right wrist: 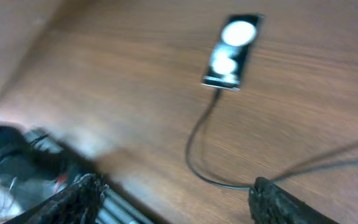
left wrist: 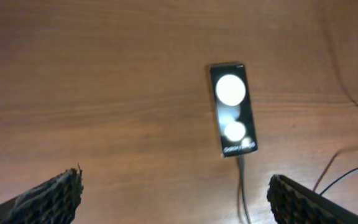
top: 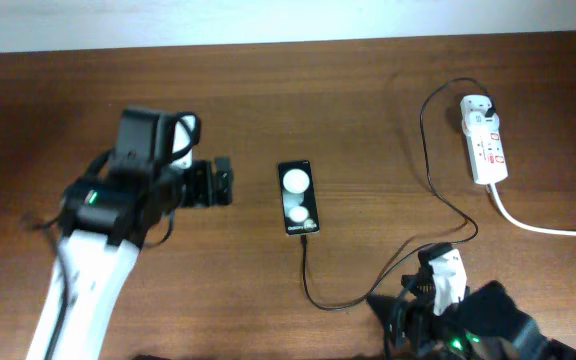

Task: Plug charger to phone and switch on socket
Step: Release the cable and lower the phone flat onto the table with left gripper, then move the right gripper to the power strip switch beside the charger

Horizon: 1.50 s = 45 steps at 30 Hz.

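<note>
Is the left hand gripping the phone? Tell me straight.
No, the phone lies flat on the table, apart from the left hand, which stands wide open.
</note>
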Each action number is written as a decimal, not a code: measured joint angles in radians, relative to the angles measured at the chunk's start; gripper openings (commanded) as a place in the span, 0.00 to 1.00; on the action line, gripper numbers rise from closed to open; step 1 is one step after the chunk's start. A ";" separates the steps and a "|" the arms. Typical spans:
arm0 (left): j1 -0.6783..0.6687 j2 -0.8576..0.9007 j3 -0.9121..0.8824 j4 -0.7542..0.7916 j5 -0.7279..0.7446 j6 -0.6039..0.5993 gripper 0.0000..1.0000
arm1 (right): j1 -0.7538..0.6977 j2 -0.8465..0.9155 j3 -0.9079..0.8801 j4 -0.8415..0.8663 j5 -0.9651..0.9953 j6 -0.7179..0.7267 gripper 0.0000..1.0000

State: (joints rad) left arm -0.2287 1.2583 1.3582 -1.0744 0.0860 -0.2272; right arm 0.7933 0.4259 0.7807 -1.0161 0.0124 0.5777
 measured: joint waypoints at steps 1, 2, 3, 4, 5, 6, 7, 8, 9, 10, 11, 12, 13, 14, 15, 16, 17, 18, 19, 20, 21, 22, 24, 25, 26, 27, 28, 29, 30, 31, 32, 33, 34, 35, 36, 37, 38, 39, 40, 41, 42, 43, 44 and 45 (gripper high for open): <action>0.000 -0.057 0.000 -0.015 -0.024 0.000 0.99 | 0.000 0.021 -0.013 0.000 0.043 0.060 0.51; 0.000 -0.133 -0.005 -0.029 -0.047 0.000 0.99 | 0.000 0.059 -0.026 0.000 0.093 0.145 0.42; 0.000 -0.245 -0.013 -0.041 -0.070 0.000 0.99 | 0.000 0.079 -0.031 0.000 0.118 0.177 0.36; 0.000 -0.315 -0.018 -0.047 -0.084 0.000 0.99 | 0.000 0.101 -0.032 0.001 0.142 0.221 0.28; 0.000 -0.391 -0.028 -0.071 -0.106 0.001 0.99 | 0.000 0.132 -0.032 0.002 0.167 0.267 0.22; 0.000 -0.472 -0.033 -0.103 -0.140 0.001 0.99 | 0.000 0.173 -0.032 0.000 0.186 0.309 0.08; 0.000 -0.553 -0.034 -0.146 -0.184 0.002 0.99 | 0.000 0.212 -0.033 0.002 0.195 0.343 0.04; 0.000 -0.600 -0.033 -0.186 -0.213 0.003 0.99 | 0.000 0.243 -0.033 0.003 0.202 0.374 0.04; 0.000 -0.639 -0.034 -0.237 -0.237 0.003 0.99 | 0.000 0.277 -0.033 0.003 0.208 0.402 0.04; 0.000 -0.662 -0.034 -0.278 -0.251 0.003 0.99 | 0.000 0.304 -0.033 0.002 0.212 0.431 0.04; 0.000 -0.674 -0.035 -0.333 -0.263 0.004 0.99 | 0.000 0.346 -0.033 0.003 0.221 0.475 0.04; 0.000 -0.678 -0.038 -0.369 -0.269 0.004 0.99 | 0.000 0.381 -0.033 0.003 0.230 0.507 0.04; 0.000 -0.678 -0.039 -0.422 -0.275 0.004 0.99 | 0.000 0.406 -0.033 0.003 0.237 0.534 0.04; 0.000 -0.678 -0.043 -0.483 -0.277 0.004 0.99 | 0.000 0.433 -0.033 0.003 0.243 0.563 0.04; 0.000 -0.679 -0.044 -0.493 -0.278 0.004 0.99 | 0.000 0.449 -0.033 0.003 0.246 0.578 0.04; 0.000 -0.679 -0.044 -0.489 -0.278 0.004 0.99 | 0.000 0.456 -0.033 0.003 0.250 0.584 0.04; 0.000 -0.679 -0.044 -0.488 -0.278 0.004 0.99 | 0.000 0.463 -0.033 0.001 0.254 0.597 0.05; 0.000 -0.679 -0.044 -0.486 -0.278 0.003 0.99 | 0.000 0.463 -0.033 0.000 0.259 0.599 0.06; 0.000 -0.684 -0.044 -0.486 -0.278 0.003 0.99 | 0.000 0.463 -0.033 0.000 0.267 0.601 0.10; 0.000 -0.702 -0.046 -0.486 -0.278 0.004 0.99 | 0.000 0.463 -0.033 -0.001 0.276 0.602 0.14; 0.003 -0.737 -0.047 -0.485 -0.278 0.004 0.99 | 0.000 0.463 -0.033 0.000 0.294 0.606 0.14; 0.012 -0.796 -0.047 -0.486 -0.278 0.004 0.99 | 0.000 0.463 -0.033 0.003 0.301 0.603 0.24; 0.042 -0.880 -0.048 -0.485 -0.278 0.004 0.99 | 0.000 0.463 -0.033 0.002 0.307 0.608 0.34; 0.064 -0.940 -0.048 -0.487 -0.278 0.004 0.99 | 0.000 0.463 -0.033 0.003 0.308 0.606 0.33; 0.080 -0.989 -0.047 -0.486 -0.278 0.004 0.99 | 0.000 0.463 -0.033 0.014 0.309 0.607 0.32; 0.092 -1.019 -0.048 -0.486 -0.278 0.004 0.99 | 0.000 0.463 -0.034 0.033 0.309 0.607 0.27; 0.105 -1.046 -0.047 -0.486 -0.278 0.004 0.99 | 0.000 0.463 -0.034 0.052 0.317 0.606 0.25; 0.114 -1.061 -0.047 -0.486 -0.278 0.004 0.99 | 0.000 0.463 -0.034 0.054 0.326 0.609 0.19; 0.126 -1.072 -0.048 -0.486 -0.278 0.004 0.99 | 0.000 0.464 -0.034 0.054 0.340 0.607 0.14; 0.133 -1.078 -0.048 -0.486 -0.278 0.004 0.99 | -0.001 0.465 -0.034 0.052 0.347 0.609 0.07; 0.140 -1.084 -0.048 -0.486 -0.278 0.004 0.99 | -0.014 0.466 -0.031 0.040 0.356 0.599 0.04; 0.142 -1.085 -0.048 -0.486 -0.278 0.003 0.99 | -0.039 0.468 -0.023 0.024 0.362 0.603 0.04; 0.143 -1.085 -0.048 -0.486 -0.278 0.004 0.99 | -0.067 0.473 -0.006 -0.016 0.359 0.603 0.04; 0.142 -1.085 -0.048 -0.486 -0.278 0.003 0.99 | -0.130 0.476 0.028 -0.055 0.362 0.592 0.04; 0.143 -1.085 -0.048 -0.486 -0.278 0.003 0.99 | -0.185 0.480 0.064 -0.073 0.362 0.572 0.04; 0.142 -1.085 -0.048 -0.486 -0.278 0.003 0.99 | -0.262 0.491 0.126 -0.106 0.353 0.522 0.04; 0.142 -1.085 -0.048 -0.486 -0.278 0.004 0.99 | -0.326 0.508 0.171 -0.119 0.350 0.493 0.04; 0.142 -1.085 -0.048 -0.486 -0.278 0.004 0.99 | -0.407 0.537 0.234 -0.143 0.330 0.438 0.04; 0.142 -1.086 -0.048 -0.484 -0.279 0.004 0.99 | -0.462 0.562 0.277 -0.159 0.312 0.401 0.04; 0.143 -1.086 -0.048 -0.486 -0.279 0.003 0.99 | -0.524 0.597 0.328 -0.182 0.292 0.355 0.04; 0.142 -1.086 -0.048 -0.486 -0.279 0.004 0.99 | -0.585 0.639 0.384 -0.194 0.272 0.310 0.04; 0.142 -1.086 -0.048 -0.486 -0.279 0.004 0.99 | -0.645 0.691 0.450 -0.210 0.251 0.267 0.04; 0.142 -1.088 -0.048 -0.485 -0.279 0.004 0.99 | -0.687 0.733 0.502 -0.243 0.231 0.230 0.04; 0.142 -1.098 -0.048 -0.485 -0.278 0.004 0.99 | -0.732 0.788 0.564 -0.268 0.206 0.191 0.04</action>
State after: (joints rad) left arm -0.0864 0.1608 1.3098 -1.5597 -0.1925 -0.2234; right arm 0.0608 1.2140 1.3449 -1.2842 0.2184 0.7685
